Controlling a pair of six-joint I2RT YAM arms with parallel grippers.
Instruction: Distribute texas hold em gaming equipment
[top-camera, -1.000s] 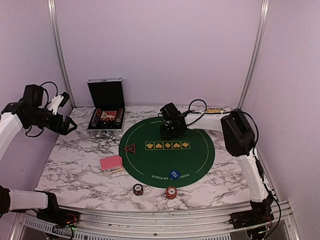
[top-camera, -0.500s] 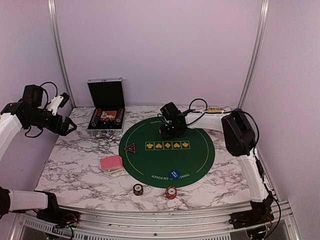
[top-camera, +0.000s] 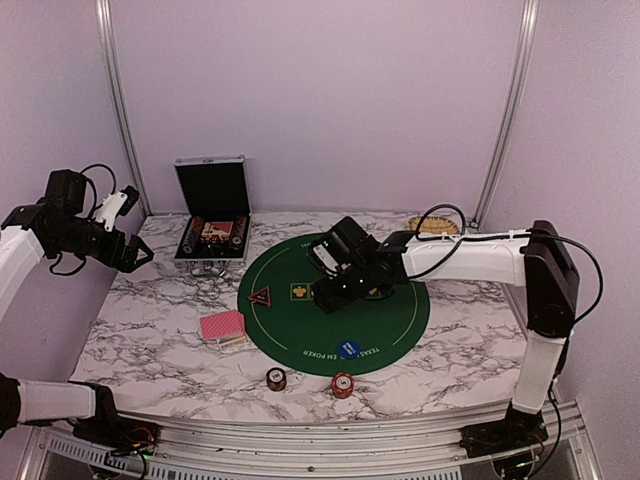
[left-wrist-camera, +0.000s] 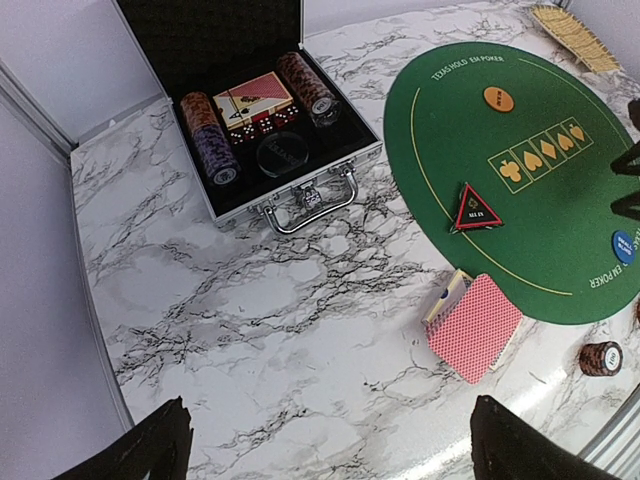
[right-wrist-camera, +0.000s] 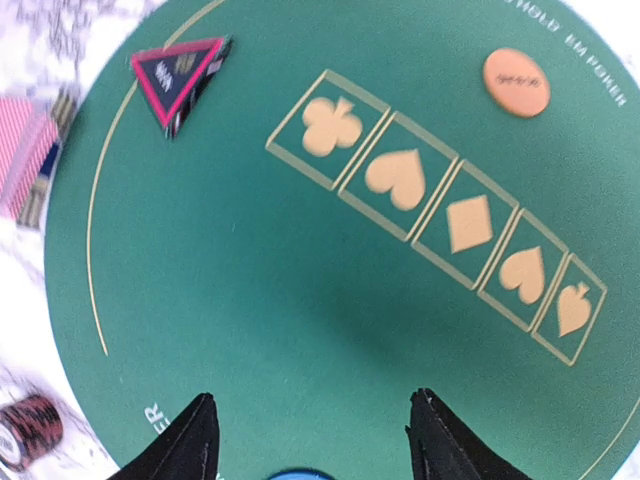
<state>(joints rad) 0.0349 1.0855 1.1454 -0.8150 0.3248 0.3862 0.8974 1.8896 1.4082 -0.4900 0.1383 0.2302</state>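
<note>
The right gripper (right-wrist-camera: 312, 405) hangs over the green felt mat (right-wrist-camera: 250, 300), fingers spread and nothing between them. Bare felt lies all around it, and the mat's curved edge runs off to its left. Ahead of the fingertips is the row of suit symbols. The orange disc button (right-wrist-camera: 515, 82) sits beyond that row to the right, and the dark triangular marker (right-wrist-camera: 178, 75) is ahead-left near the mat's edge. The blue disc button (top-camera: 349, 349) lies on the wrist side of the fingers.

The left gripper (left-wrist-camera: 330, 445), spread wide and empty, is raised over bare marble table (left-wrist-camera: 250, 330). The pink-backed cards (left-wrist-camera: 474, 313) lie ahead-right of it, and the open black case (left-wrist-camera: 215, 35) is farther ahead.
</note>
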